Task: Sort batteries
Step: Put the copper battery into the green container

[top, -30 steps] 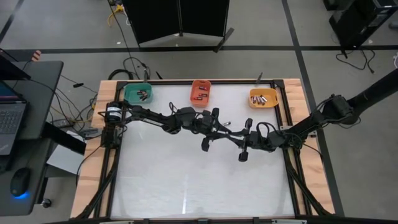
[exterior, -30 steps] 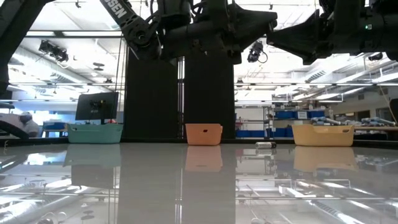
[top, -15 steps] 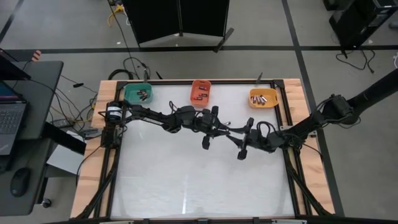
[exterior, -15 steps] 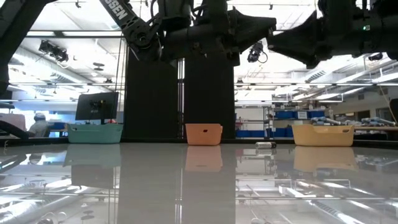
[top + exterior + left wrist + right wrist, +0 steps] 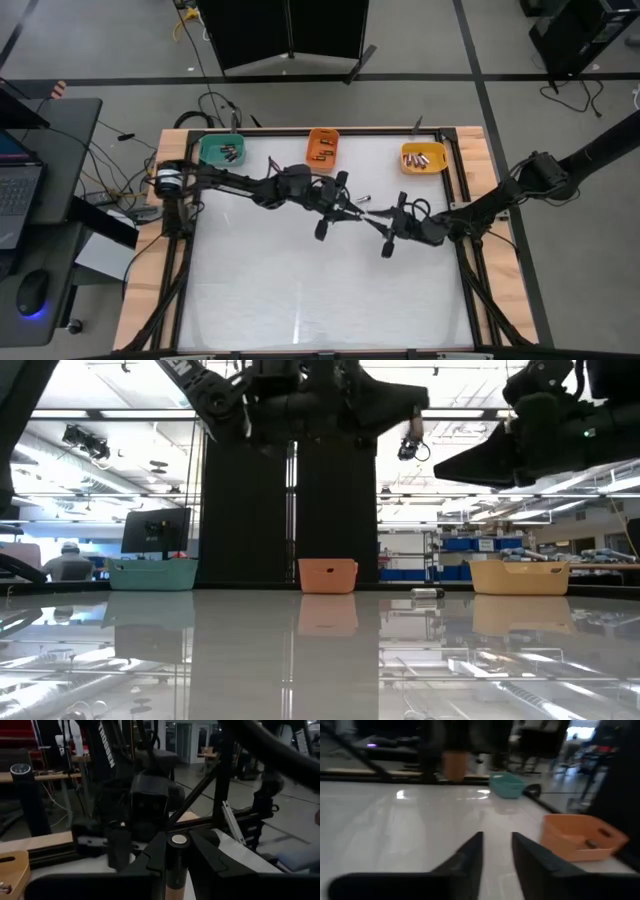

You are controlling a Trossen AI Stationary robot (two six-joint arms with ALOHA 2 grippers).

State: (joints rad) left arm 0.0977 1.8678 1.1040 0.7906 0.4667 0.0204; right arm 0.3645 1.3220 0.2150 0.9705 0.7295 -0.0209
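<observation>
Your left gripper (image 5: 176,857) has its fingers clamped on a battery (image 5: 176,865), held end-on between them with its silvery cap facing the wrist camera. In the high view that gripper (image 5: 322,228) hangs above the tabletop (image 5: 300,290), a little in front of the orange bin (image 5: 322,147). Your right gripper (image 5: 388,243) sits just to the right of it, in front of the gap between the orange bin and the yellow bin (image 5: 423,157); its fingers (image 5: 467,855) are apart with nothing between them.

One more battery (image 5: 362,198) lies loose on the tabletop just in front of the orange bin, to its right. The teal bin (image 5: 222,150), far to the left of the orange bin, already holds some batteries, as do the other two bins.

The main risk is the two arms: they are close together in front of the orange bin, so a swing toward any bin could clip the other arm. The battery is held only along its sides, so a jolt could let it slip out and roll. Releasing from too high over a bin could bounce it back out. You also cannot tell its size well from here, so the wrong bin is possible.
</observation>
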